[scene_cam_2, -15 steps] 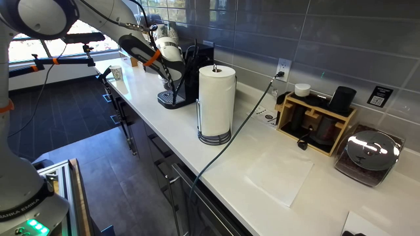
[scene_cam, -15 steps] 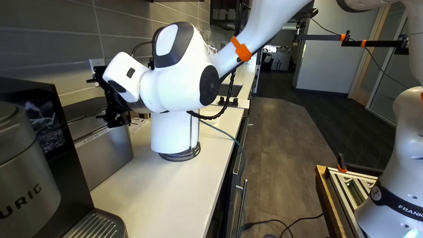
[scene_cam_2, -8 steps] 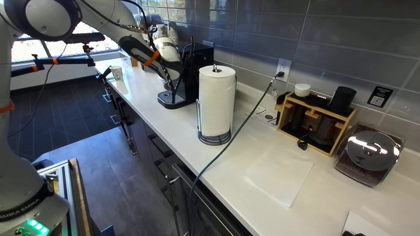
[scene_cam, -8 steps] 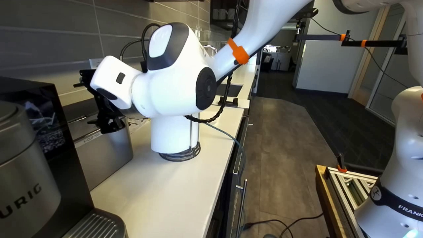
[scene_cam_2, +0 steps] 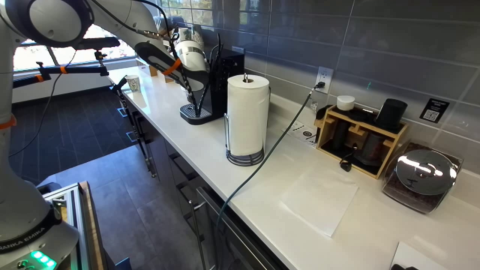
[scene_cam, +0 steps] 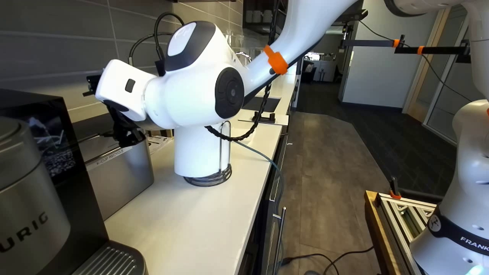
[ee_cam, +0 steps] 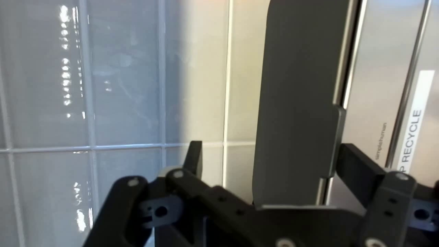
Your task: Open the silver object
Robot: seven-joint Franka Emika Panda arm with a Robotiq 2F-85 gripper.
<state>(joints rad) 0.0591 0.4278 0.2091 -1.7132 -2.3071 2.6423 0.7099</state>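
The silver object (scene_cam: 128,175) is a boxy brushed-steel bin with a K-CUP RECYCLE label. It stands against the tiled wall in an exterior view. In the wrist view its steel part (ee_cam: 384,68) is at the right, with a flat dark lid (ee_cam: 298,85) beside it. The lid lies closed and has a small raised tab (ee_cam: 337,137) on its edge. My gripper (ee_cam: 271,149) is open. One finger is by the tab on the steel side; contact cannot be told. The other is over the wall tiles. In an exterior view the gripper (scene_cam: 100,114) is above the bin, partly hidden by my wrist.
A black coffee maker (scene_cam: 82,179) stands beside the bin. A paper towel roll (scene_cam_2: 247,116) stands on its other side, close to my arm. A green cable (scene_cam_2: 277,144) crosses the counter (scene_cam_2: 262,210). A wooden rack (scene_cam_2: 360,138) and a glass jar (scene_cam_2: 420,180) stand farther along.
My gripper has moved leftward in an exterior view, towards the coffee maker. It dipped slightly, then rose a little. The bin has not moved.
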